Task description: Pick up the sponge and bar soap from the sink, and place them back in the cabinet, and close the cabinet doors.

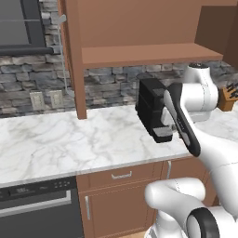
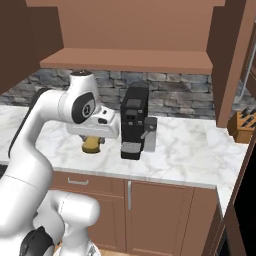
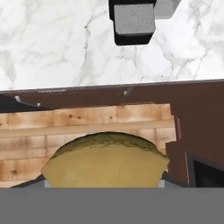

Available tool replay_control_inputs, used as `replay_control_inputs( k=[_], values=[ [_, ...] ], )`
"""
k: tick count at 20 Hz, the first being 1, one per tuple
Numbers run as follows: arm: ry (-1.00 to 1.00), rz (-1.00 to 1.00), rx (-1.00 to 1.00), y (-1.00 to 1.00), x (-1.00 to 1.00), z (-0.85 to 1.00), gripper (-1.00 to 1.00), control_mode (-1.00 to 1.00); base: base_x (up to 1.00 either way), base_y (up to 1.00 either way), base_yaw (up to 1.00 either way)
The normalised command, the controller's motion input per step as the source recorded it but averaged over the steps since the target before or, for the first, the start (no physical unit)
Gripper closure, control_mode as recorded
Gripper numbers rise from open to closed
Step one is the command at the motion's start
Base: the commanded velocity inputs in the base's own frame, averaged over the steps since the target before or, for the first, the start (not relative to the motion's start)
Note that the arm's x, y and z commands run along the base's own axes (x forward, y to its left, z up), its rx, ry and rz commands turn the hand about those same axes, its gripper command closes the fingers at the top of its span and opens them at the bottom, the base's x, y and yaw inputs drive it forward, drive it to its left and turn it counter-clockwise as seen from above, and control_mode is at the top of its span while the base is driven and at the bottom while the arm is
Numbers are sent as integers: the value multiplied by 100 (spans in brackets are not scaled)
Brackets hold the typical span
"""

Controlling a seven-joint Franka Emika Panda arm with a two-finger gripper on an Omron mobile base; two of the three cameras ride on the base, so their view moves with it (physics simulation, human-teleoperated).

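White-grey marble counter (image 1: 69,139) before a grey stone backsplash (image 1: 28,79), open brown wooden wall cabinet (image 2: 125,60) above, black coffee machine (image 2: 134,125) just beside my gripper (image 2: 92,145), closed on the yellow-olive sponge (image 3: 105,159) above the counter's front edge.

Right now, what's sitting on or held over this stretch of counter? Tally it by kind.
Coffee machine: 1
Knife block: 1
Sponge, held in the end effector: 1
Total: 3

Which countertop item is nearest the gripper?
The black coffee machine, right beside the gripper; the wooden knife block stands far off at the counter's end.
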Motion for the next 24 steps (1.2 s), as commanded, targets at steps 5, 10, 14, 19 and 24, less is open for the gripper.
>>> replay_control_inputs(
  k=[5,10,14,19,24],
  values=[
    [-8,0,0,-16,3,31,100,-100,0,0,0],
    [-7,0,0,-15,0,29,100,-100,0,0,0],
    [-11,0,0,-3,3,16,100,-100,0,0,0],
    [-13,0,0,-8,0,24,100,-100,0,0,0],
    [-13,0,0,-8,0,14,100,-100,0,0,0]
  ],
)
